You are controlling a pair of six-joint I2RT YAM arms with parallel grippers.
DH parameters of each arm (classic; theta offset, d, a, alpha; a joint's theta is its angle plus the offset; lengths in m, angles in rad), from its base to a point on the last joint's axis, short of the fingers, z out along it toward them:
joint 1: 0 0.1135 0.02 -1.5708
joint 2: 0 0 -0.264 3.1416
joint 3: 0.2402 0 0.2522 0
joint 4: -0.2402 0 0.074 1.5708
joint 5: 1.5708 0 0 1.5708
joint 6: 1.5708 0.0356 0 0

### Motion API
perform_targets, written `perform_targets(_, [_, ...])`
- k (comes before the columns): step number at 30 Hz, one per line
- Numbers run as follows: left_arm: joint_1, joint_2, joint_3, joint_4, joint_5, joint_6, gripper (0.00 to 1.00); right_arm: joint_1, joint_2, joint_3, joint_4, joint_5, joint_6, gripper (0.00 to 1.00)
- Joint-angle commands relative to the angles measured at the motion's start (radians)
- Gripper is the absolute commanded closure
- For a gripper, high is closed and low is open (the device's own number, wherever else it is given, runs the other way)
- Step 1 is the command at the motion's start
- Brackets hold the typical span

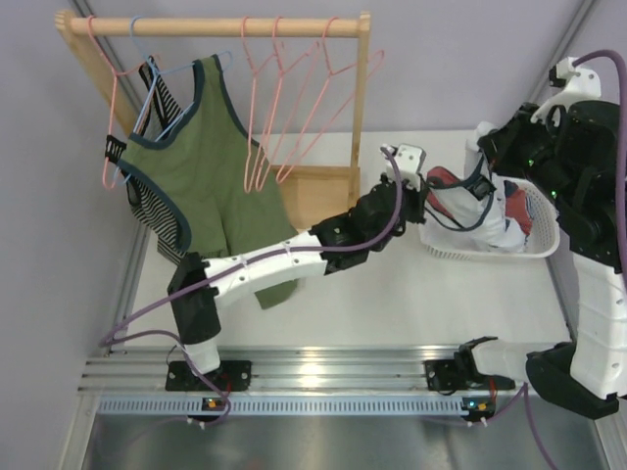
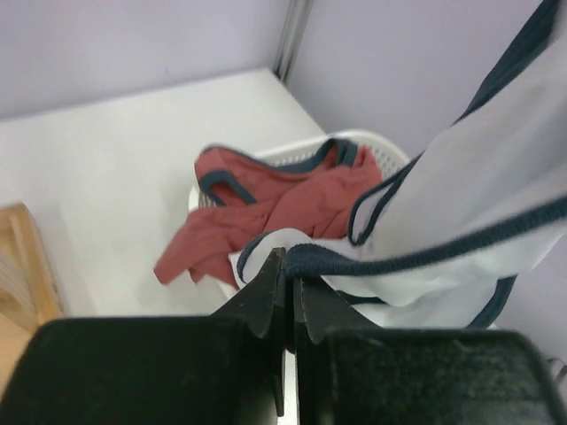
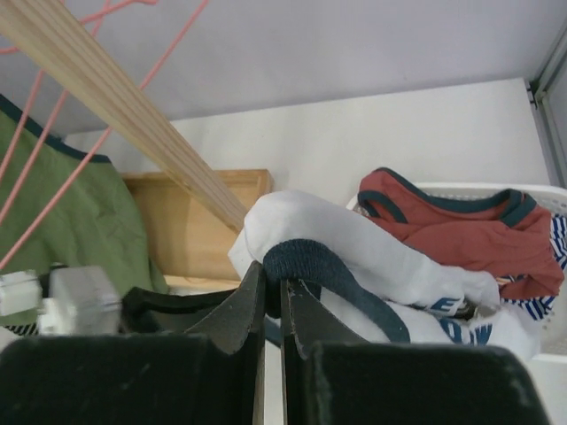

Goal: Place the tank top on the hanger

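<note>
White cloth with dark blue edges fills the middle of both wrist views: this is the one tank top [image 3: 354,252]. It has no sleeves, and blue letters show low on its front. Part of it is bunched and wrinkled. Its upper part is held up over the left end of the one white basket [image 1: 490,252], at the right side of the table [image 1: 392,294]. The rest of it lies in the basket.

Two arms reach toward the basket. The left gripper [image 2: 285,266] has its two black fingers pressed together on a blue edge of the tank top. The right gripper [image 3: 273,276] is also squeezed tight on a blue edge of the same top. The two pinch it close to each other.

One red top [image 2: 292,208] with dark edges lies in the basket too, partly hanging over the rim.

One wooden rack [image 1: 216,26] stands at the far left. One pink hanger [image 1: 110,117] hangs at its left end, and at least three more pink ones hang toward the right end. One light blue hanger [image 1: 181,70] holds one green top [image 1: 201,166]. One striped piece of clothing [image 1: 162,220] hangs just beside the green top.
</note>
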Motion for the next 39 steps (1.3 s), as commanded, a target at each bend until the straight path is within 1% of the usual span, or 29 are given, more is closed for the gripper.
perform_targets(1, [-0.002,-0.155,0.165,-0.112,-0.001,0.104,1.0,0.012,-0.017,0.073,0.135,-0.059,-0.026,1.0])
perform_targets(2, [-0.004,-0.181,0.189,-0.125,0.003,0.119,1.0,0.012,-0.023,0.068,0.161,-0.069,-0.027,1.0])
perform_targets(3, [-0.004,-0.195,0.213,-0.181,0.014,0.148,1.0,0.012,-0.028,0.064,0.215,-0.092,-0.024,1.0])
perform_targets(6, [-0.007,-0.243,0.297,-0.226,0.023,0.214,1.0,0.012,-0.039,0.073,0.284,-0.133,-0.012,1.0])
perform_targets(8, [-0.011,-0.27,0.367,-0.266,0.023,0.249,1.0,0.01,-0.049,0.079,0.362,-0.147,0.003,1.0])
perform_targets(16, [-0.016,-0.343,0.588,-0.32,0.072,0.4,1.0,0.012,-0.086,0.075,0.577,-0.207,0.051,1.0])
perform_targets(19, [-0.016,-0.352,0.648,-0.335,0.082,0.435,1.0,0.012,-0.091,0.07,0.642,-0.234,0.074,1.0])
perform_targets(22, [-0.016,-0.358,0.673,-0.337,0.077,0.463,1.0,0.012,-0.092,0.065,0.708,-0.285,0.101,1.0])
perform_targets(26, [-0.016,-0.37,0.676,-0.349,0.069,0.467,1.0,0.012,-0.075,0.078,0.725,-0.319,0.131,1.0])
perform_targets(29, [-0.016,-0.392,0.623,-0.363,0.048,0.458,1.0,0.012,-0.088,0.023,0.735,-0.346,0.147,1.0])
perform_targets(30, [-0.016,-0.401,0.598,-0.357,0.039,0.455,1.0,0.012,-0.104,-0.038,0.741,-0.356,0.155,1.0])
perform_targets(33, [-0.016,-0.442,0.489,-0.361,-0.001,0.429,1.0,0.01,-0.123,-0.146,0.735,-0.383,0.163,1.0])
perform_targets(35, [-0.016,-0.486,0.373,-0.361,-0.038,0.403,1.0,0.012,-0.163,-0.226,0.748,-0.397,0.17,1.0])
perform_targets(36, [-0.016,-0.505,0.325,-0.36,-0.049,0.37,1.0,0.012,-0.178,-0.317,0.752,-0.402,0.174,1.0])
perform_targets(37, [-0.014,-0.522,0.226,-0.36,-0.061,0.353,1.0,0.013,-0.212,-0.364,0.755,-0.402,0.175,1.0])
perform_targets(38, [-0.014,-0.554,0.175,-0.357,-0.087,0.337,1.0,0.012,-0.227,-0.454,0.754,-0.402,0.178,1.0])
perform_targets(39, [-0.014,-0.572,0.124,-0.36,-0.099,0.279,1.0,0.012,-0.244,-0.5,0.752,-0.399,0.18,1.0])
